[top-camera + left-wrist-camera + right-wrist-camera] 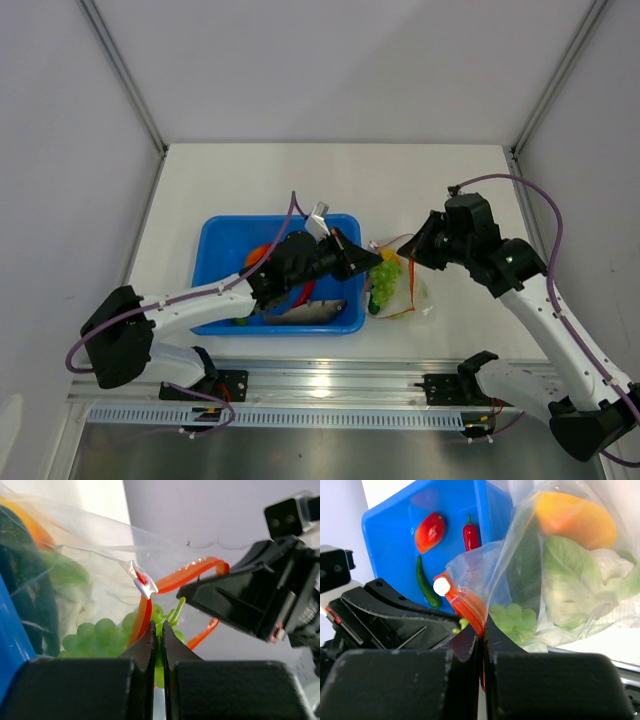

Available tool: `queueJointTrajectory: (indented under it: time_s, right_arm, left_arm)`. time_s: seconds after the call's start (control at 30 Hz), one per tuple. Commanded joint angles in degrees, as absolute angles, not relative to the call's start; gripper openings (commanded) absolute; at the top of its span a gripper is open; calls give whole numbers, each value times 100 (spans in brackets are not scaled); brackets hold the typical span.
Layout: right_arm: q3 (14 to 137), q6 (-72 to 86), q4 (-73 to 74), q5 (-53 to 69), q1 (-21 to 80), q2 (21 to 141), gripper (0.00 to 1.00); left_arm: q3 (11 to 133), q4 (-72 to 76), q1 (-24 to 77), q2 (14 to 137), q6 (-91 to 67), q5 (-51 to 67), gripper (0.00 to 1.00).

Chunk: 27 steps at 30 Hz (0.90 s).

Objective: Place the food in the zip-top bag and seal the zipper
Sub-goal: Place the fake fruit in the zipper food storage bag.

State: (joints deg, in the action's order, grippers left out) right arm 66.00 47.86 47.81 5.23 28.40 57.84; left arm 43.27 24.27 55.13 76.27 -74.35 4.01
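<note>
Zip-top bag looks limp and slick, so our right end effector pinches its stiffer zipper. Our left end effector nips grapes.

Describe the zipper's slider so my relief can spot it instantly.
Find the clear zip-top bag lying just right of the blue tray. Follow the orange zipper along its mouth: the slider is a small white clip, the only white piece on that strip.
</note>
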Motion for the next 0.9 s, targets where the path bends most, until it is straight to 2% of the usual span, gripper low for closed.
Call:
queueJointTrajectory:
  time_s: [0.0,0.2,0.3,0.33,0.37,0.4,0.43,0.57,0.63,0.7,0.87]
  right_arm:
    - [6961,4693,4579,483,2821,5748,0]
    - [7031,4422,4614,659,2821,5915,0]
    - [7189,4202,4816,405,2830,5968,0]
    - [7233,4053,4938,300,2830,5994,0]
    - [7286,3973,4992,203,2821,6012,0]
    - [7356,3842,5079,37,2830,6020,0]
    - [7383,3789,5106,0,2821,6055,0]
    - [7400,3648,5168,-255,2821,6073,0]
    - [7400,3621,5185,-299,2821,6073,0]
    - [7427,3595,5194,-308,2821,6082,0]
    - [7479,3577,5203,-237,2821,6091,0]
  left_arm:
    - [5174,813,5555,7830,-7031,263,1]
    - [5906,378,5572,8569,-6918,510,1]
    - [6326,45,5572,8779,-6584,396,9]
    - [6459,-104,5572,8876,-6452,361,15]
    - [6512,-245,5572,8903,-6399,343,35]
    - [6547,-246,5572,8912,-6338,317,48]
    - [6548,-255,5581,8860,-6215,282,67]
    - [6504,-343,5704,8421,-5688,-227,86]
    - [6460,-360,5809,8193,-5329,-534,93]
    - [6425,-474,5906,7841,-5099,-763,96]
    - [6284,-966,5959,7279,-4781,-1387,95]
